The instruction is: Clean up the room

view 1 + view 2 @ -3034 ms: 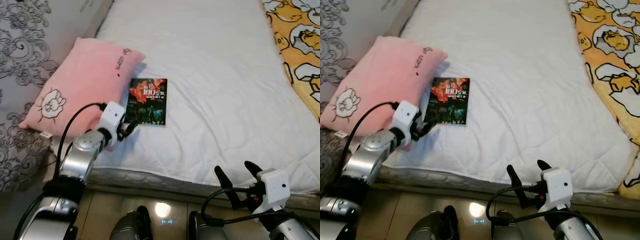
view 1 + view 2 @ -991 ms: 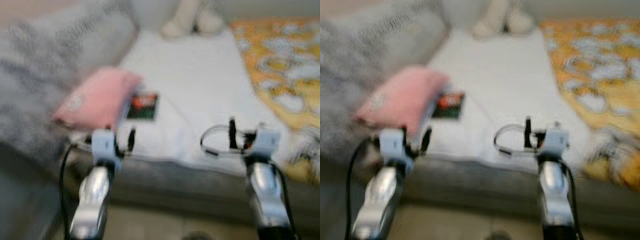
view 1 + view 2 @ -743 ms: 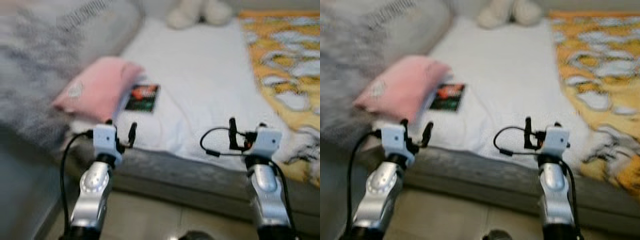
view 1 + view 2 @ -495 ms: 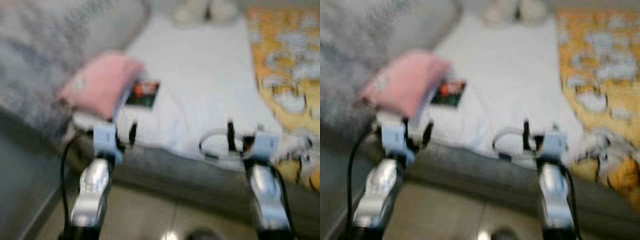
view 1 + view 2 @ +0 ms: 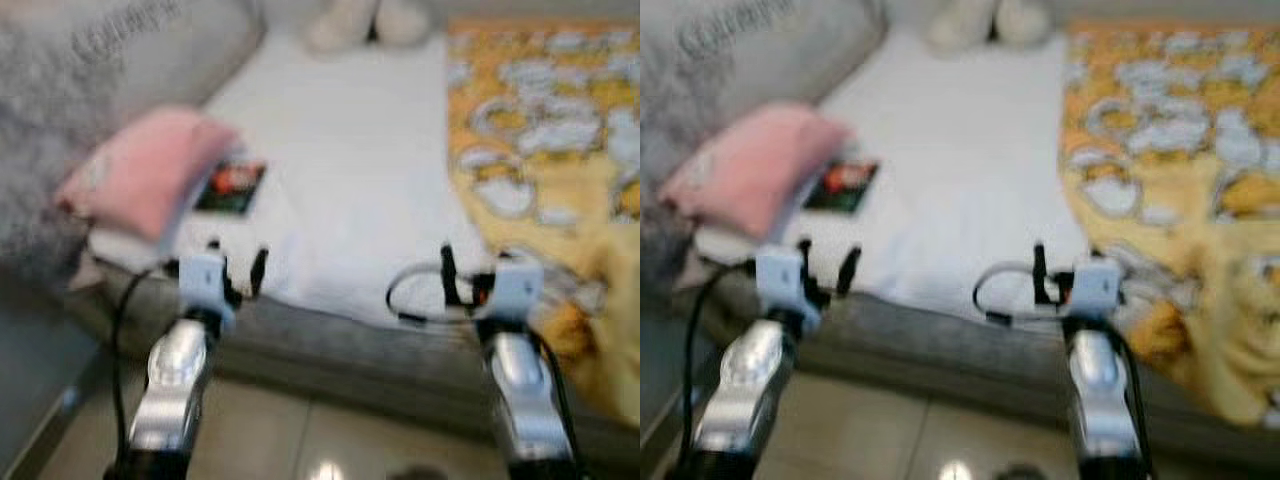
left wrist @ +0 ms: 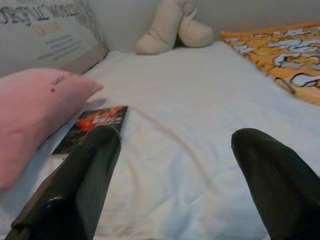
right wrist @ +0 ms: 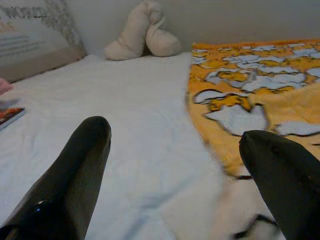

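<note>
A white-sheeted bed (image 5: 340,170) lies ahead. On its left side a dark book (image 5: 230,187) with a red cover picture rests flat beside a pink pillow (image 5: 140,180). A crumpled yellow patterned blanket (image 5: 550,150) covers the bed's right side. My left gripper (image 5: 237,268) is held open at the bed's near edge, short of the book (image 6: 92,127). My right gripper (image 5: 462,280) is open too, by the blanket's near corner (image 7: 250,85). Neither holds anything.
A beige plush toy (image 6: 172,27) sits at the head of the bed against the wall. A grey printed cushion (image 5: 80,80) leans on the left behind the pink pillow. Tiled floor (image 5: 330,440) runs along the grey mattress side.
The whole picture has slid left, so the camera turned right. Three seconds ago I was closer, with my left gripper beside the book; now both grippers are at the bed's edge.
</note>
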{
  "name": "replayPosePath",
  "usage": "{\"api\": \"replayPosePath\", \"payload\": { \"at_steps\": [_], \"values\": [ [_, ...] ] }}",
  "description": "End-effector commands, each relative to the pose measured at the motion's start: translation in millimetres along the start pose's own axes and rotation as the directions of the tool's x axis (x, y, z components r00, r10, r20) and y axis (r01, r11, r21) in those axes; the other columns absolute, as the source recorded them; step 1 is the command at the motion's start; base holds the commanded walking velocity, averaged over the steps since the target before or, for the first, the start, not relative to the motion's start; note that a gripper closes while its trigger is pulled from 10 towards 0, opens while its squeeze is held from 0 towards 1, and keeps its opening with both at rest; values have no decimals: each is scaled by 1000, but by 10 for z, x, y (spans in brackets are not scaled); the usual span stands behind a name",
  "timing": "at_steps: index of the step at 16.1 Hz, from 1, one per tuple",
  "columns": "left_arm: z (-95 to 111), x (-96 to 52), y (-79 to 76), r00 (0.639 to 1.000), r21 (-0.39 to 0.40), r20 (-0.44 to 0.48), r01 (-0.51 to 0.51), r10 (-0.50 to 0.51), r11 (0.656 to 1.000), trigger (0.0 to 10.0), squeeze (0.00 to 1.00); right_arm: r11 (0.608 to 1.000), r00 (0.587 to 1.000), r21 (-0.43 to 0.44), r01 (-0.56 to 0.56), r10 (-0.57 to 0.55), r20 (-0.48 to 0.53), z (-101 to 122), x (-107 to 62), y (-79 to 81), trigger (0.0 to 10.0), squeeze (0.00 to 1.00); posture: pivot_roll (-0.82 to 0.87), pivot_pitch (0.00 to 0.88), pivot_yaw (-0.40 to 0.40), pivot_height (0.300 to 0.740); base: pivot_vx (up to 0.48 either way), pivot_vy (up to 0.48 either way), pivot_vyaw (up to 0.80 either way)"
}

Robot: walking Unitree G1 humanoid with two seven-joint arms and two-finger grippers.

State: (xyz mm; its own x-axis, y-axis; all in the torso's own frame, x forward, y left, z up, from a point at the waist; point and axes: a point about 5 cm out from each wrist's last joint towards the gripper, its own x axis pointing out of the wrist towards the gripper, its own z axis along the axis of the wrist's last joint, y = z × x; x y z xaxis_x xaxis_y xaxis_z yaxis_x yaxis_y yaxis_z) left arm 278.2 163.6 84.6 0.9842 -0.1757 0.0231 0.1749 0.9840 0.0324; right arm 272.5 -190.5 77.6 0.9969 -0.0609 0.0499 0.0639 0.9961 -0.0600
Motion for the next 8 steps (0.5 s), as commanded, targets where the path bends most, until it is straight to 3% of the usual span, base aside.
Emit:
{"api": "replayPosePath", "payload": {
  "at_steps": [1, 3, 8],
  "values": [
    [32, 42, -20, 1000, -7, 11, 13, -13, 1000, 10000, 0, 1000, 1000, -11, 7, -7, 0, 15, 5, -32, 10000, 0, -178, 0, 140, 740, 289, -379, -744],
    [40, 47, -39, 1000, -22, 15, 12, -12, 1000, 10000, 0, 999, 1000, -33, -18, 18, -14, -8, 3, -3, 10000, 0, -177, 0, 139, 740, 171, 0, -766],
    [47, 59, -29, 1000, 11, 6, 5, -6, 1000, 10000, 0, 999, 999, -8, -48, 47, -21, 2, 61, 62, 10000, 0, -167, 0, 138, 740, 0, 0, 0]
  ]
}}
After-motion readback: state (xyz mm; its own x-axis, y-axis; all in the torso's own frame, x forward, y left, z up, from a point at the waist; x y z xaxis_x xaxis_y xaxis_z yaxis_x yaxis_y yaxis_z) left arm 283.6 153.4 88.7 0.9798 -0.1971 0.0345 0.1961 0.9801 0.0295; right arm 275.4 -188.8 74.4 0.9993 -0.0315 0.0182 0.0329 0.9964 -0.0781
